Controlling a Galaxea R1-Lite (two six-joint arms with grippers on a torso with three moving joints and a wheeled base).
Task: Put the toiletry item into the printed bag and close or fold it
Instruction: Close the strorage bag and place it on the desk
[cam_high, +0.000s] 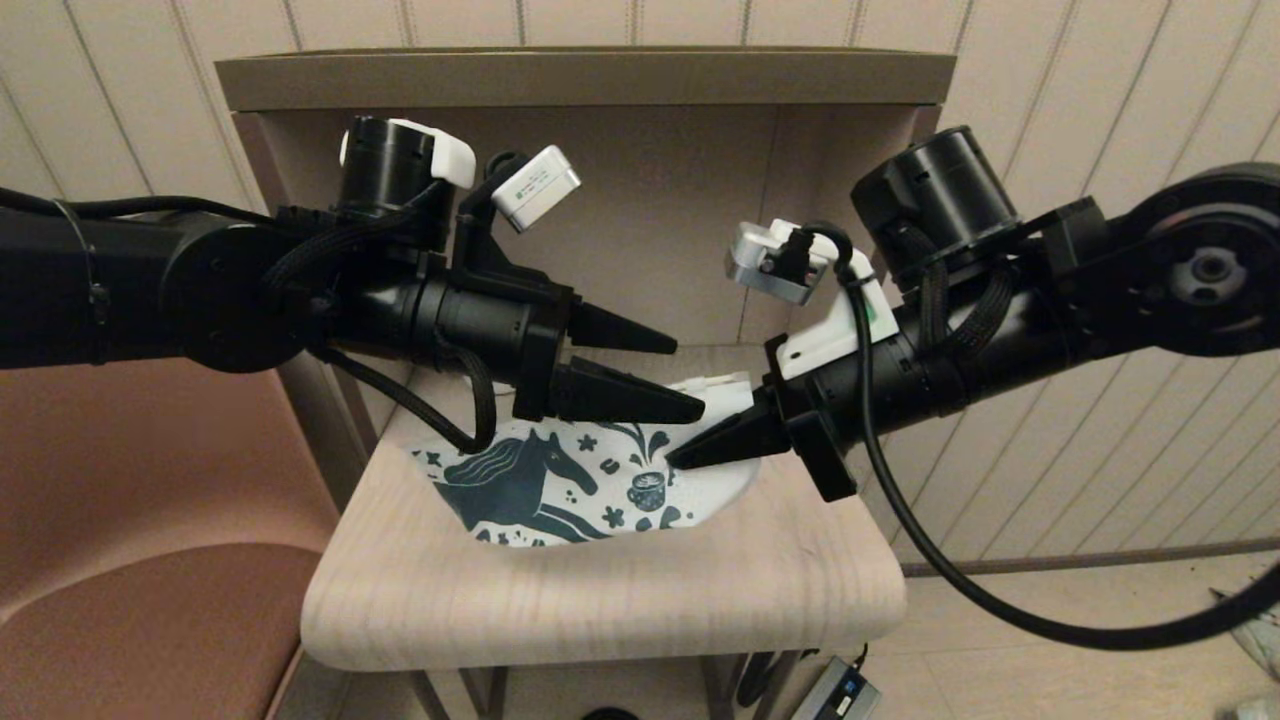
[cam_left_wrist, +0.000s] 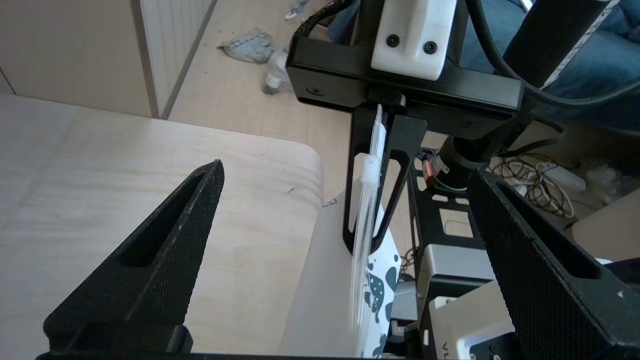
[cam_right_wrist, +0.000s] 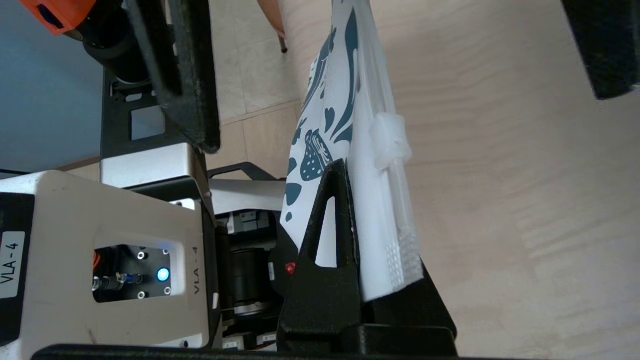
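Observation:
The printed bag (cam_high: 560, 480), white with a teal horse and cup motifs, is held upright over the wooden table (cam_high: 600, 590) by its right end. My right gripper (cam_high: 690, 455) is shut on that end near the zip edge (cam_right_wrist: 390, 140); in the right wrist view the bag (cam_right_wrist: 345, 100) stands clamped between its fingers (cam_right_wrist: 325, 225). My left gripper (cam_high: 680, 375) hovers open at the bag's upper edge, which is between its fingers (cam_left_wrist: 165, 250) but not yet gripped. In the left wrist view the bag (cam_left_wrist: 380, 290) hangs edge-on from the right gripper (cam_left_wrist: 362, 240). The toiletry item is out of view.
The table sits in a beige alcove with a back wall (cam_high: 650, 200) and top shelf (cam_high: 580, 75). A brown seat (cam_high: 120, 560) is at the left. A black cable (cam_high: 960, 570) hangs by the table's right side, above a power brick (cam_high: 840, 695) on the floor.

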